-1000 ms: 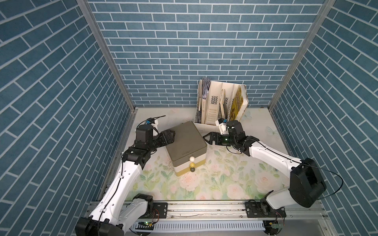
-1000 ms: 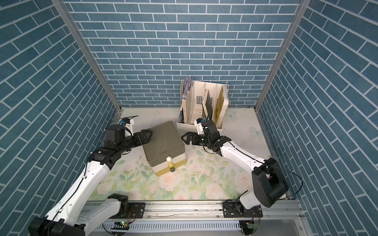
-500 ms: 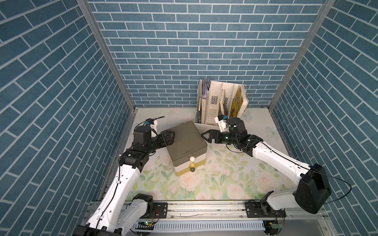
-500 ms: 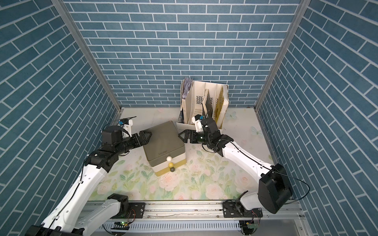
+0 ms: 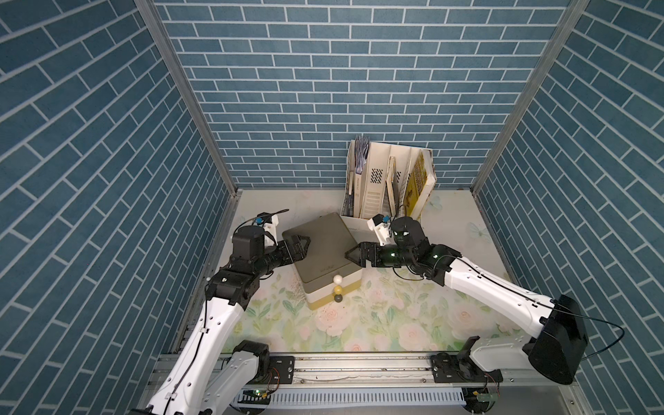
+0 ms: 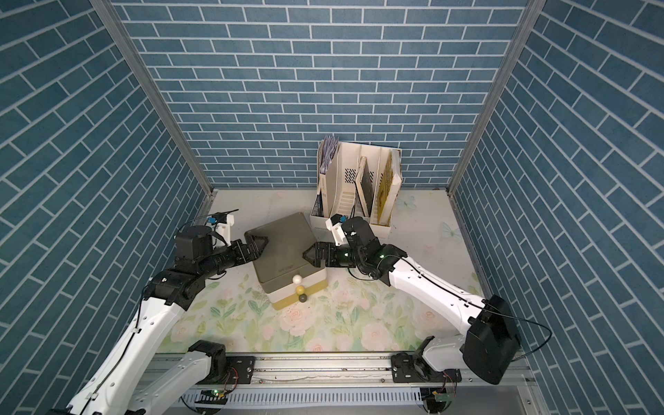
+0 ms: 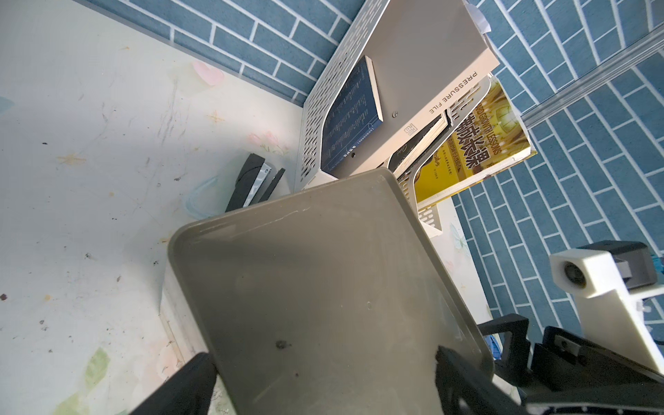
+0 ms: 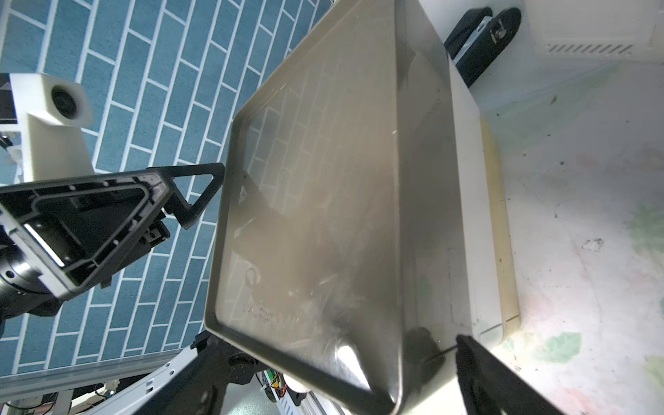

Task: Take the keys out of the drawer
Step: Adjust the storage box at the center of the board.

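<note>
The keys are hidden. A small cabinet with an olive-grey top holds three stacked drawers, all closed, with a white knob, a yellow knob and a dark knob. My left gripper is open at the cabinet's left edge, and in the left wrist view the left gripper has the top's edge between its spread fingers. My right gripper is open at the cabinet's right side. In the right wrist view the right gripper has the top's corner between its fingers.
A white file rack with books stands against the back wall, just behind the cabinet. A black stapler lies on the floral mat between the cabinet and the rack. Blue brick walls close in on the left, back and right.
My right gripper has moved left, up to the cabinet's right side. My left gripper has stayed almost where it was at the cabinet's left edge.
</note>
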Robot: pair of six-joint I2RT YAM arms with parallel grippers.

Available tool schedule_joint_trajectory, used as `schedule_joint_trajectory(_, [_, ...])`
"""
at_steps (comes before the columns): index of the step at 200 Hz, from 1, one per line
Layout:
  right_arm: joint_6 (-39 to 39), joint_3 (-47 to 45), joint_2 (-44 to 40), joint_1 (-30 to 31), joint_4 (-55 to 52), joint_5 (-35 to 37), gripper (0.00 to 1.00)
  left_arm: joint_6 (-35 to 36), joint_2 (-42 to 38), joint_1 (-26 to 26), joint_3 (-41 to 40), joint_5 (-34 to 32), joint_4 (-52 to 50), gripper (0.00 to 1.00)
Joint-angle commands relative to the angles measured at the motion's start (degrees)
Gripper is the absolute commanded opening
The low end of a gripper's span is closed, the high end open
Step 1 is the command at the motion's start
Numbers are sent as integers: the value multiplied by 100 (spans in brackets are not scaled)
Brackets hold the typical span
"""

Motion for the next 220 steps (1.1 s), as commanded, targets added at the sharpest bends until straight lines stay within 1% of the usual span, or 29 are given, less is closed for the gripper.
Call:
schedule_joint_trajectory(1, [326, -163, -187, 106, -78, 155, 100, -84, -23, -115, -162, 124, 58, 100])
schedule_joint_trajectory(36, [659, -463, -121, 250, 610, -22, 100, -127, 49, -179, -251, 116, 126, 100])
schedule_joint_trajectory(106, [682, -380, 240, 279, 1026, 28, 100, -98, 248, -231, -272, 143, 233, 100])
schedule_joint_trajectory(135, [690, -327, 308, 276, 1062, 97, 99, -109, 308, -247, -282, 121, 275, 100])
schedule_joint_trajectory(176, [708, -229, 404, 273, 1067, 153, 95, -126, 386, -258, -309, 133, 345, 100])
schedule_joint_trajectory(220, [663, -60, 224, 268, 479, 507, 98, -161, 407, -295, -326, 163, 405, 100])
